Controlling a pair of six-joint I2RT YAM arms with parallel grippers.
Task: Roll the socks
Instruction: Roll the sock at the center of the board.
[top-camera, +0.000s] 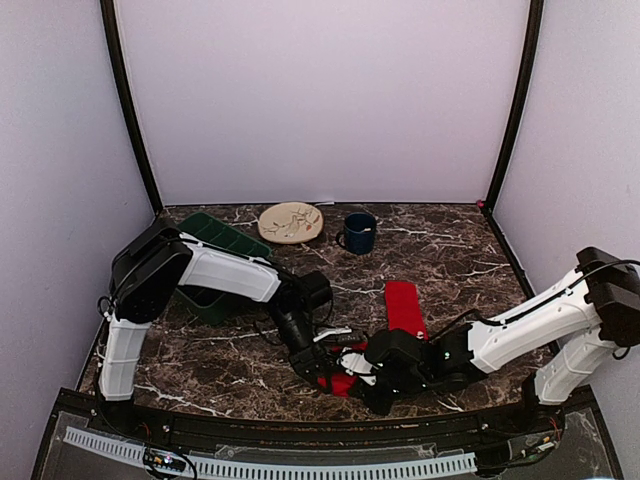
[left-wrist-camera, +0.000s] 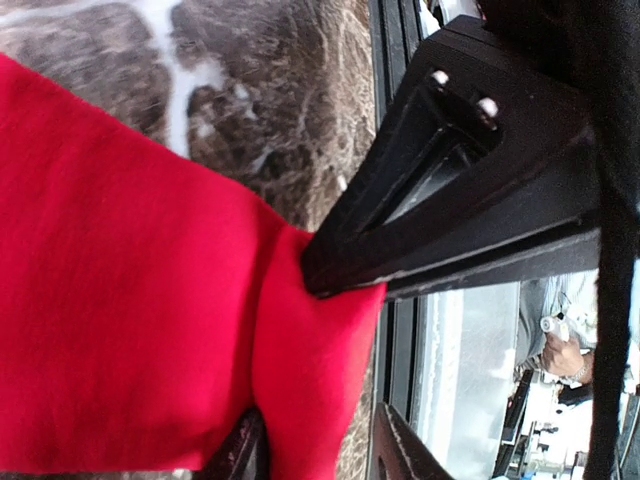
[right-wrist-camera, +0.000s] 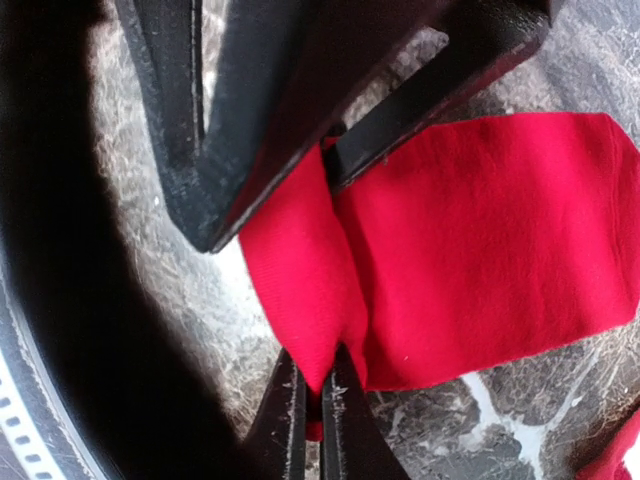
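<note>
Overhead takes in the whole table: green bin (top-camera: 215, 250) on the left, plate (top-camera: 291, 221) and blue mug (top-camera: 357, 232) at the back, none of them seen from the wrists. The left arm (top-camera: 230, 275) stretches low toward the middle. The left claw (top-camera: 322, 362) is partly parted, one finger (left-wrist-camera: 450, 190) pressing the fold of the near sock (left-wrist-camera: 130, 300); whether it grips, can't tell. The other sock (top-camera: 404, 306) lies flat just behind; only overhead shows it whole. The right arm (top-camera: 530, 325) reaches in low, and the right claw (right-wrist-camera: 315, 415) is pinched tight on that same fold, clearest from its own wrist.
</note>
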